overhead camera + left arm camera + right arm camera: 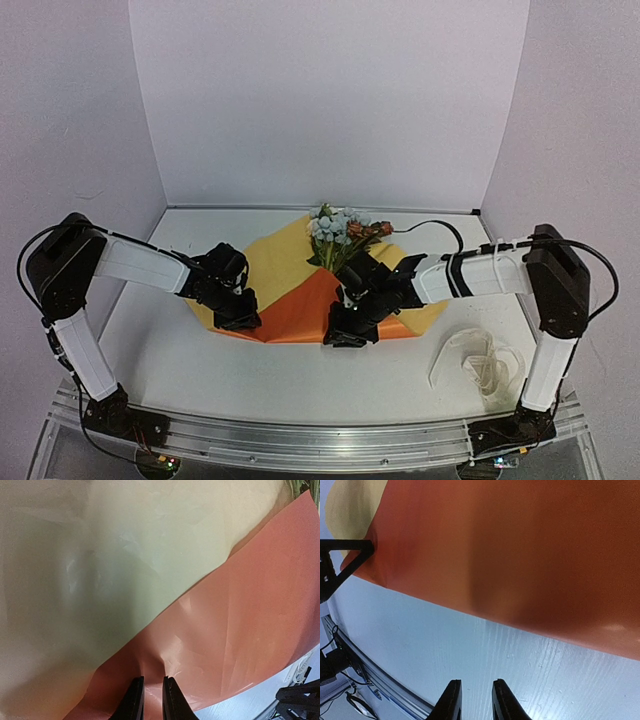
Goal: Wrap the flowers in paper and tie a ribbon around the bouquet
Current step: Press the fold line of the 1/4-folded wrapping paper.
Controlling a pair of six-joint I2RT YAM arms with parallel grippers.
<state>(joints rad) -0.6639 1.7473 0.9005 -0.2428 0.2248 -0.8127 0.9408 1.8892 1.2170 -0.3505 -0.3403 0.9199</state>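
top view: flowers [338,232] point away.

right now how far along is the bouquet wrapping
Done: the flowers lie on the paper, and one flap is folded over, orange side up. In hand: the left gripper pinches that flap's edge; the right gripper hovers over bare table, gripping nothing. Left: closing the wrap and tying the ribbon, which lies untouched by the right arm's base.

No words, numbers or signs to read. Ribbon [478,362] too small and blurry, any letters not clear. Paper [300,300] plain. Arms show no labels to read.
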